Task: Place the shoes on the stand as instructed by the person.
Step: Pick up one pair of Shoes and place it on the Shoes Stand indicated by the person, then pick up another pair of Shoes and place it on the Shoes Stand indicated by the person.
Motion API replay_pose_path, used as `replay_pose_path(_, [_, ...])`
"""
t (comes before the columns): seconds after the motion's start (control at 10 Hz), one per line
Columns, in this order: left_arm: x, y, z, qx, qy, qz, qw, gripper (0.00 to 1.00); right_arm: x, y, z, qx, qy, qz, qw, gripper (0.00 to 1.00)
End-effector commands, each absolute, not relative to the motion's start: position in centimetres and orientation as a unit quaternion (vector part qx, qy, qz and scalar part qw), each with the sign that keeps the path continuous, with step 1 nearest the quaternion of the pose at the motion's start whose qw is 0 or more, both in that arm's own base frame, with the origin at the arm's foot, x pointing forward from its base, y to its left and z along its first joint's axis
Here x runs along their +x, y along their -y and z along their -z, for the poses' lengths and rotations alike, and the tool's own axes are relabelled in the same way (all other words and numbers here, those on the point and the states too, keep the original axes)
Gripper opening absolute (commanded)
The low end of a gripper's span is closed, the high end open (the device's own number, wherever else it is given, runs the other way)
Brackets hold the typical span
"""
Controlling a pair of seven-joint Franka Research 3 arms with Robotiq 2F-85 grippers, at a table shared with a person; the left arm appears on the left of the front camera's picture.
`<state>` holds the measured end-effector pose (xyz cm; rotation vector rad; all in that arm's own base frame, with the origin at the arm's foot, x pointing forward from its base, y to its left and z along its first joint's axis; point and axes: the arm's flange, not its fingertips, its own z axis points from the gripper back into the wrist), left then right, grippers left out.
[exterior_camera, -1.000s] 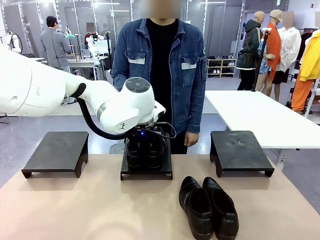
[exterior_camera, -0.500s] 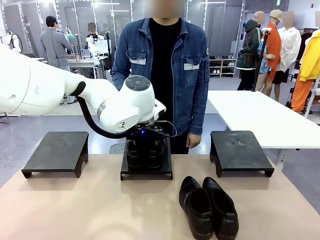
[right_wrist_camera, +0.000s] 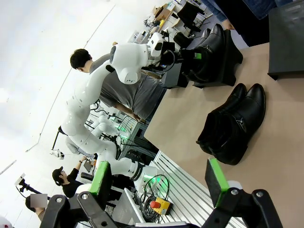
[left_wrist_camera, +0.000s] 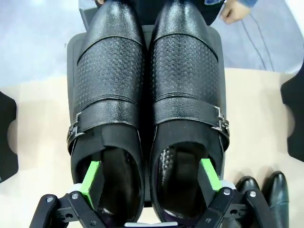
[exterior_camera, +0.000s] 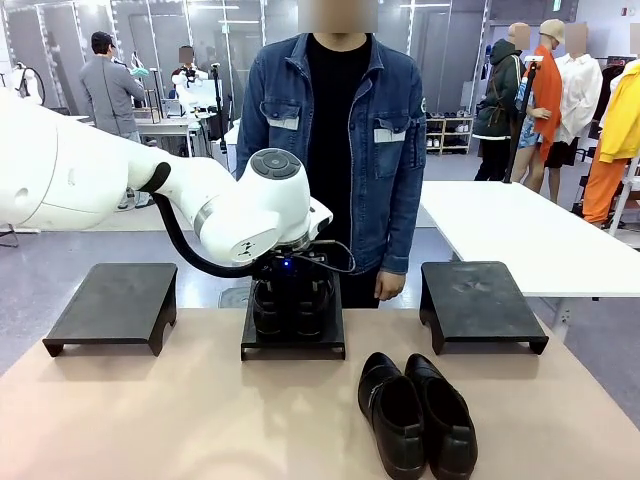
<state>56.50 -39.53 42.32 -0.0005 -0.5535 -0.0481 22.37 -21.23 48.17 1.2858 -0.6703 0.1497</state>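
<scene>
One pair of glossy black shoes [left_wrist_camera: 147,80] stands side by side on the middle black stand [exterior_camera: 293,348], toes toward the person [exterior_camera: 335,130]. My left gripper [left_wrist_camera: 150,176] is open right over their heels, one green-padded finger [left_wrist_camera: 90,178] down in each shoe opening, the pads apart from the inner walls. From the front, my left arm's wrist hides only the top of this pair [exterior_camera: 292,300]. A second pair of shoes [exterior_camera: 415,415] lies on the table at the front right. My right gripper [right_wrist_camera: 158,178] hangs open and holds nothing, well back from that pair [right_wrist_camera: 235,126].
Bare black stands sit at the far left [exterior_camera: 112,303] and far right [exterior_camera: 480,303] of the tan table. The person's hand [exterior_camera: 389,285] hangs just behind the middle stand. A white table [exterior_camera: 500,225] stands beyond on the right.
The person has shifted a little to the right. My left arm and both pairs of shoes have stayed where they were.
</scene>
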Motion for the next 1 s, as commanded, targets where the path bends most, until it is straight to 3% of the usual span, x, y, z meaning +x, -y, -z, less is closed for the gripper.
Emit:
replay_pose_path(0.0, [56.7, 39.6, -42.2, 0.002, 0.277, 0.028, 0.96, 1.0, 22.2, 21.4, -48.2, 0.586, 0.312, -0.077, 0.743, 1.0])
replay_pose_path(0.7, [56.5, 39.5, -42.3, 0.0, 0.273, 0.024, 0.962, 1.0, 22.2, 21.4, -48.2, 0.586, 0.312, -0.077, 0.743, 1.0])
replay_pose_path(0.9, [53.9, 37.0, -46.5, -0.009, 0.197, 0.059, 0.979, 1.0, 22.2, 21.4, -48.2, 0.586, 0.312, -0.077, 0.743, 1.0])
